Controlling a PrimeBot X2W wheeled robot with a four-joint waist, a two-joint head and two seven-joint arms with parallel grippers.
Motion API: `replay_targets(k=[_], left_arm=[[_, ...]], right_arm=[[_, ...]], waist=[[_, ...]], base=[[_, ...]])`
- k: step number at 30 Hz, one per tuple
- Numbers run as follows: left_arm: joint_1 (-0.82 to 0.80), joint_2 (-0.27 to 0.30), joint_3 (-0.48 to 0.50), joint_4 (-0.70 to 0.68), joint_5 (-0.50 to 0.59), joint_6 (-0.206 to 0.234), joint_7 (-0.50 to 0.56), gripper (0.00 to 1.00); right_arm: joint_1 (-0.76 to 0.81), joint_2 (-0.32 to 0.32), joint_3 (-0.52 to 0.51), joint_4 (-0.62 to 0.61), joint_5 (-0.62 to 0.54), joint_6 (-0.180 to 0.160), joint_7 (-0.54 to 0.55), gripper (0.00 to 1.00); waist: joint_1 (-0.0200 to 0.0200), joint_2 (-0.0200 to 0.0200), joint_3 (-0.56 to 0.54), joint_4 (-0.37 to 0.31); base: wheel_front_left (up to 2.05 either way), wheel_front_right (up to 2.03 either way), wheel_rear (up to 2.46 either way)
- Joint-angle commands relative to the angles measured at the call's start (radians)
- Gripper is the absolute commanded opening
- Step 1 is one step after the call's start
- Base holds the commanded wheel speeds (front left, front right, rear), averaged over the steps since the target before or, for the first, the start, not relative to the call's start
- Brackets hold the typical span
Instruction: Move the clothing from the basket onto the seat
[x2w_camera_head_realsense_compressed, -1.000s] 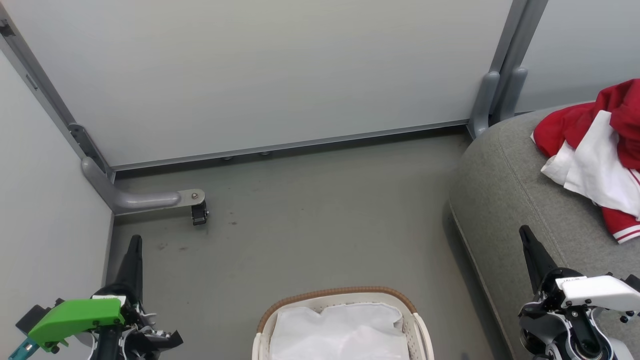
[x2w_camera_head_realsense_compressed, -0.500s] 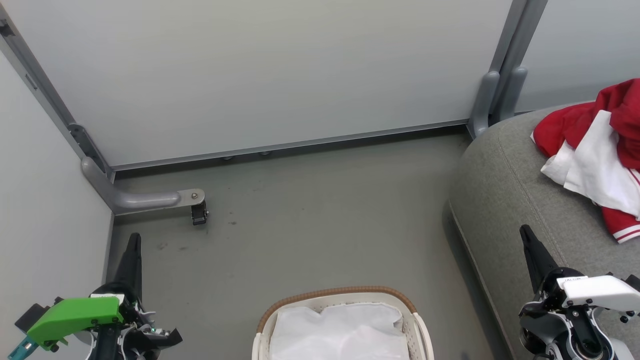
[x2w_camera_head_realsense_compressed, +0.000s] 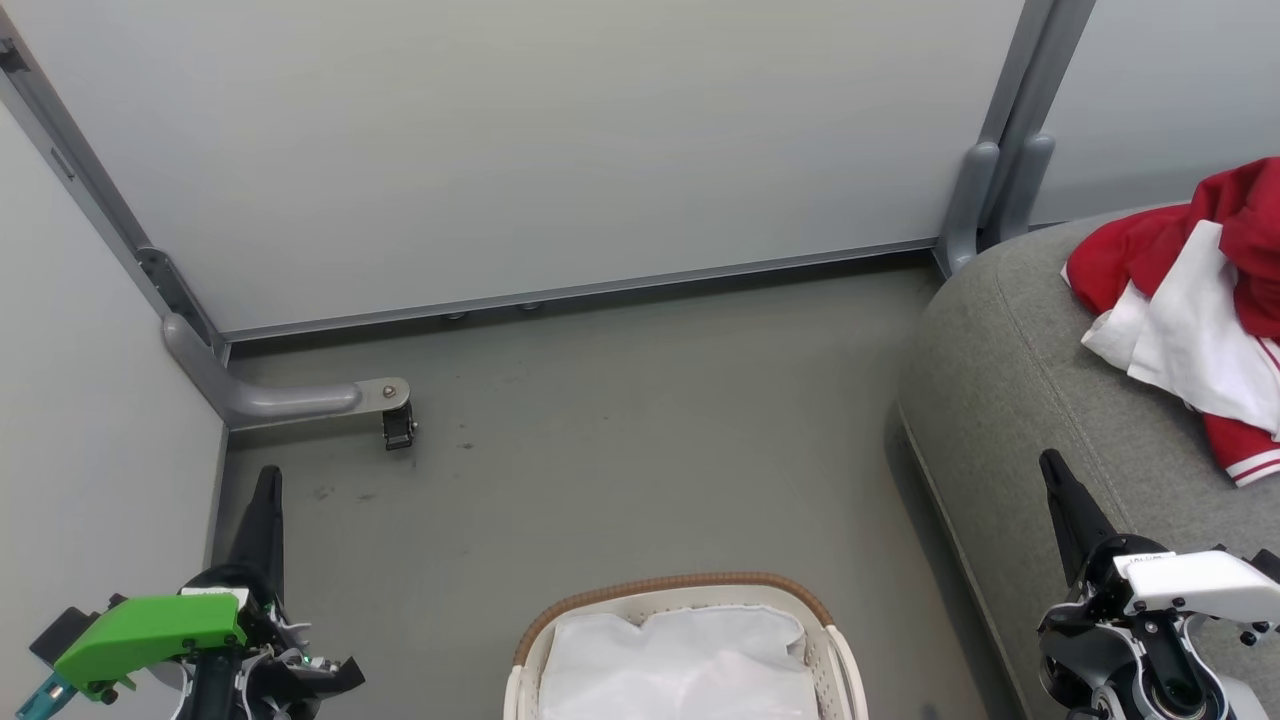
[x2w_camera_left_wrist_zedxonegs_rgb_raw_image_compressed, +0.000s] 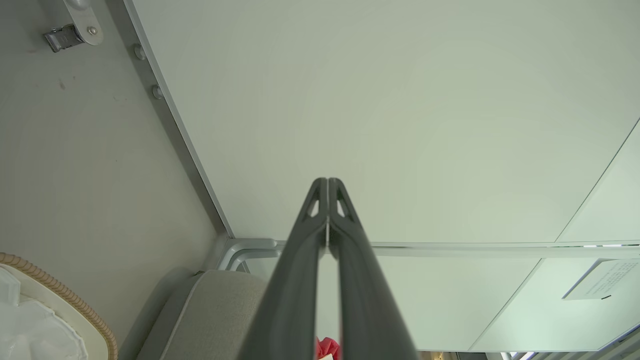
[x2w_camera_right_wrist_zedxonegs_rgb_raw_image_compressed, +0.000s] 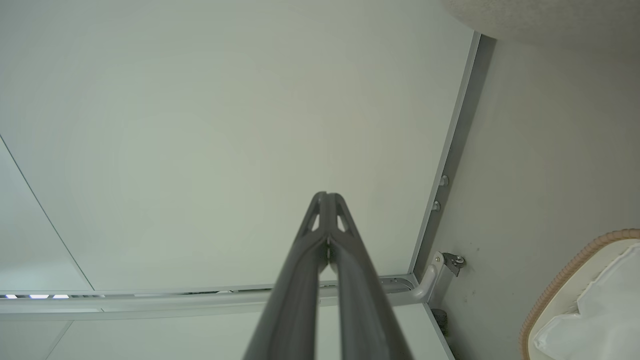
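left gripper (x2w_camera_head_realsense_compressed: 268, 488) and right gripper (x2w_camera_head_realsense_compressed: 1053, 472) pinched shut, empty, flanking the basket (x2w_camera_head_realsense_compressed: 680, 582); clothing (x2w_camera_head_realsense_compressed: 1180, 300) heaped on seat (x2w_camera_head_realsense_compressed: 1010, 400) to its right; inside it just lining (x2w_camera_head_realsense_compressed: 680, 665), so likely done: check its folds before any reach.

— What is being shown of the left hand (x2w_camera_head_realsense_compressed: 268, 478)?

— Two long dark grey fingers (x2w_camera_left_wrist_zedxonegs_rgb_raw_image_compressed: 295, 280) are being seen, tapering to a narrow tip, each being pierced near its end by a small triangular cut-out (x2w_camera_left_wrist_zedxonegs_rgb_raw_image_compressed: 314, 208). Behind them a bright green cover (x2w_camera_head_realsense_compressed: 150, 630) is being displayed over black mechanism, and a teal piece (x2w_camera_head_realsense_compressed: 35, 697) is being glimpsed at its lower end.

— And of the right hand (x2w_camera_head_realsense_compressed: 1048, 462)?

— Dark tapered fingers of the same kind are being presented. A white cover (x2w_camera_head_realsense_compressed: 1195, 582) is being worn there instead; a small printed label (x2w_camera_head_realsense_compressed: 1145, 558), too small for reading, is being shown on it. Black screws (x2w_camera_head_realsense_compressed: 1246, 636) are being noticed along its edge, above a round black-and-grey joint (x2w_camera_head_realsense_compressed: 1165, 690).
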Motion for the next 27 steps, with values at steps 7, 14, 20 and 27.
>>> replay_targets(k=[7,14,20,27], left_arm=[[-0.011,0.004,0.002,-0.002,-0.003,-0.006,0.003,0.00],[-0.011,0.004,0.002,-0.002,-0.003,-0.006,0.003,0.00],[-0.011,0.004,0.002,-0.002,-0.003,-0.006,0.003,0.00],[-0.011,0.004,0.002,-0.002,-0.003,-0.006,0.003,0.00]], right_arm=[[-0.008,-0.006,-0.002,-0.004,0.003,0.000,0.003,0.00],[-0.008,-0.006,-0.002,-0.004,0.003,0.000,0.003,0.00],[-0.008,-0.006,-0.002,-0.004,0.003,0.000,0.003,0.00],[-0.008,-0.006,-0.002,-0.004,0.003,0.000,0.003,0.00]], waist=[[0.0000,0.0000,0.000,0.000],[0.0000,0.0000,0.000,0.000],[0.0000,0.0000,0.000,0.000],[0.0000,0.0000,0.000,0.000]], base=[[0.00,0.00,0.00],[0.00,0.00,0.00],[0.00,0.00,0.00],[0.00,0.00,0.00]])
